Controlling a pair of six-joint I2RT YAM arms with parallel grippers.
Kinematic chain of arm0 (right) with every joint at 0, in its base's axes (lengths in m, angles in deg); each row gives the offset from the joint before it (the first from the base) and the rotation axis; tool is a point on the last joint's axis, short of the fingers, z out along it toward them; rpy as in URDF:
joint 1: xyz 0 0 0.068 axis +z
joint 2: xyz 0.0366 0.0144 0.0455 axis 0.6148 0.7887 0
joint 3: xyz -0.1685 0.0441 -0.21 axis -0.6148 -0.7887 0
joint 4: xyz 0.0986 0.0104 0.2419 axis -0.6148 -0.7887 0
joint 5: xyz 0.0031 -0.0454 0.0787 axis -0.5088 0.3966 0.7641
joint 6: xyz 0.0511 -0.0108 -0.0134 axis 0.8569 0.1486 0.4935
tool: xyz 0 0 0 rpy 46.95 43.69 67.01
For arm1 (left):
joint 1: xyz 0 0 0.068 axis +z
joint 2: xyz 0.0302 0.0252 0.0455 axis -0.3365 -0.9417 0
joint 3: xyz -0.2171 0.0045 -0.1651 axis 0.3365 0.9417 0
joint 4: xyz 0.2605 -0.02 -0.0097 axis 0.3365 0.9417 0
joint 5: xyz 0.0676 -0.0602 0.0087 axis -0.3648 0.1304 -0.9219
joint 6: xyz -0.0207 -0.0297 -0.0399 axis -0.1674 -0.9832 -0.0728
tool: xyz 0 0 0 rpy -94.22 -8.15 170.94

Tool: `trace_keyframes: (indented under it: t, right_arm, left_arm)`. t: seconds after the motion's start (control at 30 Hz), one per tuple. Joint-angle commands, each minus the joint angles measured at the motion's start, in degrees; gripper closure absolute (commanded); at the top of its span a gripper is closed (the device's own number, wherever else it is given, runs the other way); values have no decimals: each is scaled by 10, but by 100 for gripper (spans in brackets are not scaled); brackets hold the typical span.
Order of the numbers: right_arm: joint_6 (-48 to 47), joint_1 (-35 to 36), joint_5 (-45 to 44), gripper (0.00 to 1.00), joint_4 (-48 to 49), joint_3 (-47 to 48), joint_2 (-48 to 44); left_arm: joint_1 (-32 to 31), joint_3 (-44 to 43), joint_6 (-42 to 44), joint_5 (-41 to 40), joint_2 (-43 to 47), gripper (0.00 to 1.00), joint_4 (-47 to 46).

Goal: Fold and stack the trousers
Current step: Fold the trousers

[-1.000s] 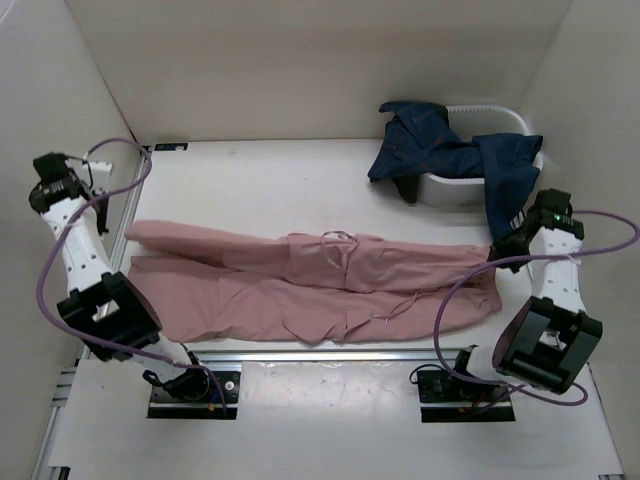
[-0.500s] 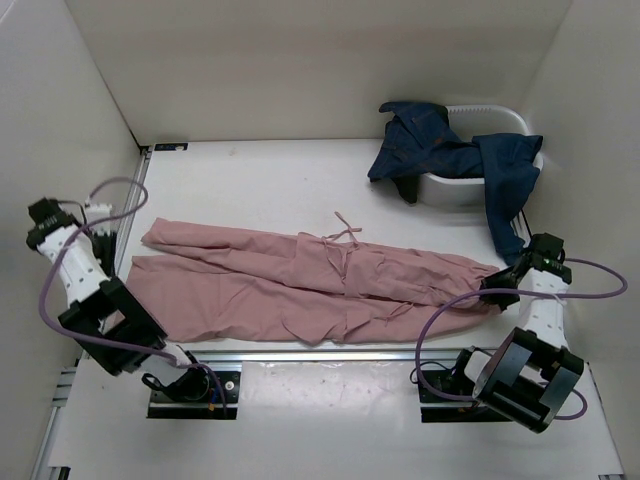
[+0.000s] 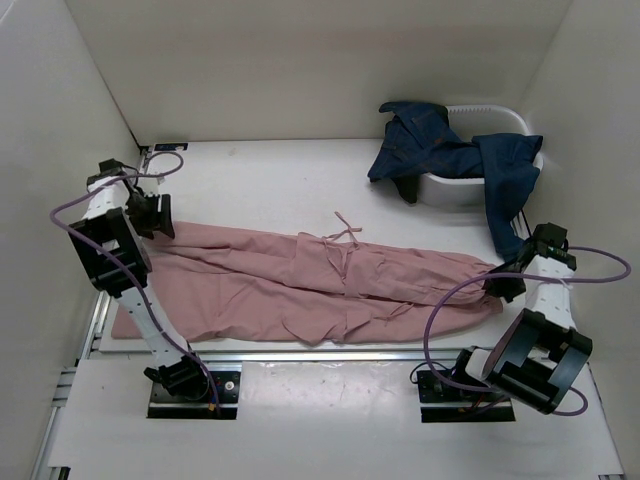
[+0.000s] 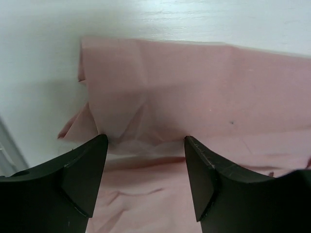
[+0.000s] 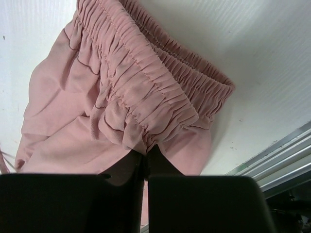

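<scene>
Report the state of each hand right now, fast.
Left hand: open, holding nothing, poised over the leg end of the pink trousers.
Right hand: closed, gripping the pink trousers at the waist end.

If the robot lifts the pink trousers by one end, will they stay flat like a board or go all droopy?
Probably droopy: the pink trousers lie wrinkled and flat, like soft thin cloth. They likely weigh little, since the right gripper bunches the waistband with just a pinch. They shouldn't roll or tip.
</scene>
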Motion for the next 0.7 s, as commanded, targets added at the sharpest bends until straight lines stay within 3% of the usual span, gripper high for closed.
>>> trace_keyframes:
  t: [0.0,0.1,0.2,0.27,0.37,0.53,0.6,0.67]
  right_arm:
    - [-17,-2,-22,100,-18,31,7]
    - [-17,-2,-28,100,-23,36,12]
    - [-17,-2,-28,100,-28,41,12]
    - [-17,-2,-33,100,-28,48,12]
    - [-17,-2,-33,100,-34,53,12]
    - [-17,-2,-33,100,-34,53,12]
    - [-17,-2,-33,100,-34,53,12]
    - [-22,-2,-38,100,-34,53,12]
  left_arm:
    - [-1,-20,-35,-22,10,24,-18]
    - [-6,-14,-35,-27,9,23,-38]
    - [-11,-9,-30,-45,4,36,-38]
    - [-11,-3,-30,-57,4,39,-38]
    - [-11,3,-30,-73,16,25,-44]
    - [-11,8,-30,-83,16,24,-58]
    - [-11,8,-30,-55,16,30,-58]
    - [-16,15,-30,-36,16,53,-53]
